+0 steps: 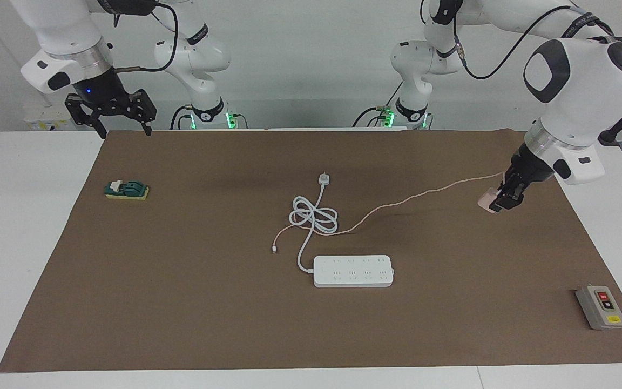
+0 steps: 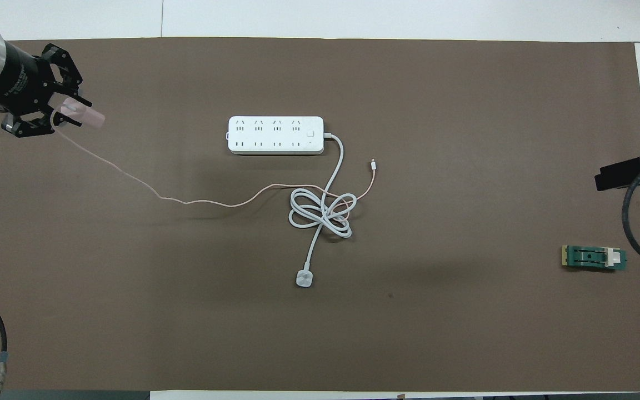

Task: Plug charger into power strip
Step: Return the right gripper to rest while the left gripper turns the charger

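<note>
Facing view | left claw (image 1: 507, 201) grips charger (image 1: 486, 199) | raised over mat (image 1: 181, 302)

The charger (image 1: 487, 200) is partly covered by the fingers of the left gripper (image 1: 505, 201), so its prongs cannot be seen; the right gripper (image 2: 628, 173) is cut off by the overhead view's edge, only a dark tip showing; markings on the grey box (image 1: 601, 307) are too small to read.
</note>
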`<move>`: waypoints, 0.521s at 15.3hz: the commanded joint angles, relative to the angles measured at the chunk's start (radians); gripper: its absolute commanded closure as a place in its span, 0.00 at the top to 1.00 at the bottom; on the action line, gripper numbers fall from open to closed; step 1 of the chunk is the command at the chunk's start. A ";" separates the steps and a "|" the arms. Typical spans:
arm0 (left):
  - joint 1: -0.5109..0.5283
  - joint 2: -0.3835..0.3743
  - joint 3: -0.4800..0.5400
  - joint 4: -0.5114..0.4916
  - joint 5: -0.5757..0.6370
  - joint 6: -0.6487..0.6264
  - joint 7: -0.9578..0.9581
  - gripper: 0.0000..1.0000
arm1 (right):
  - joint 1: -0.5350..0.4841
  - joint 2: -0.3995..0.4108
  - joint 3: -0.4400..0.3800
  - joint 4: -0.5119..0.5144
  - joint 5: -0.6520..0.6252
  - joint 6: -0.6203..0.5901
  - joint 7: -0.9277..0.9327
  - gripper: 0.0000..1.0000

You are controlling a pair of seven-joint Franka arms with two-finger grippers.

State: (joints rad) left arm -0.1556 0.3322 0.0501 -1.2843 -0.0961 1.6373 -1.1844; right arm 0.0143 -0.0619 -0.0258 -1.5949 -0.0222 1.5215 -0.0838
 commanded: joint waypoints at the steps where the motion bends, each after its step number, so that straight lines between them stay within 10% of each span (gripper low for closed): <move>1: -0.051 0.047 0.007 0.010 0.027 0.073 -0.189 0.00 | -0.033 -0.012 0.035 -0.027 -0.015 0.035 0.025 1.00; 8: -0.172 0.175 0.010 0.013 0.148 0.085 -0.653 0.00 | -0.023 -0.019 0.035 -0.027 -0.013 0.029 0.027 1.00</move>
State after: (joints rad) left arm -0.2711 0.4532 0.0468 -1.2880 -0.0125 1.7101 -1.7028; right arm 0.0059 -0.0614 -0.0069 -1.5985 -0.0222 1.5355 -0.0720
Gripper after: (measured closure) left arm 0.705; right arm 0.000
